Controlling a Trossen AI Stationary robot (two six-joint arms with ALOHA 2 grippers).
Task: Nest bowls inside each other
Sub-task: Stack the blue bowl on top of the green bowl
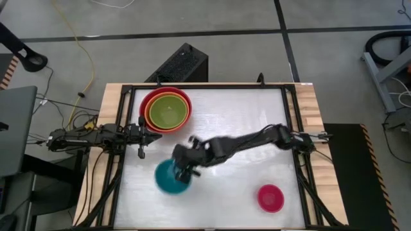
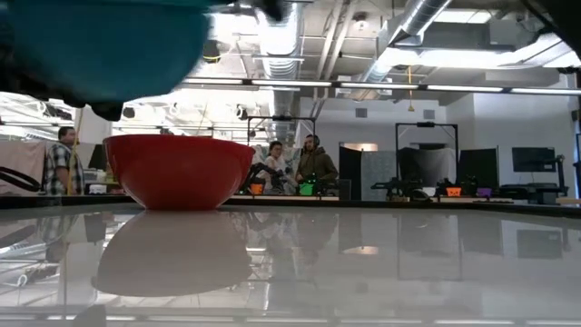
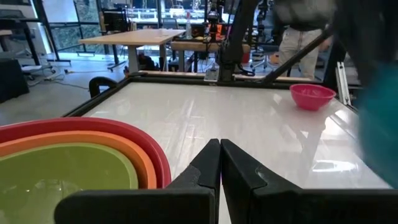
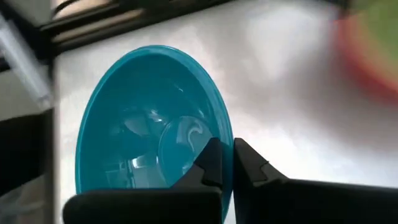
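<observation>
The right tool (image 4: 225, 163) pinches the teal bowl (image 1: 172, 177) by its rim, raised near the stack (image 1: 166, 110). It should be centred over the lime green bowl (image 1: 169, 110) before lowering. The left tool (image 3: 220, 163) waits pressed together.

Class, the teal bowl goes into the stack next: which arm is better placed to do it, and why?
The right. Its hand is shut on the teal bowl's rim and holds it off the table, near the stack topped by the green bowl. The left hand waits shut and empty beside the stack.
</observation>
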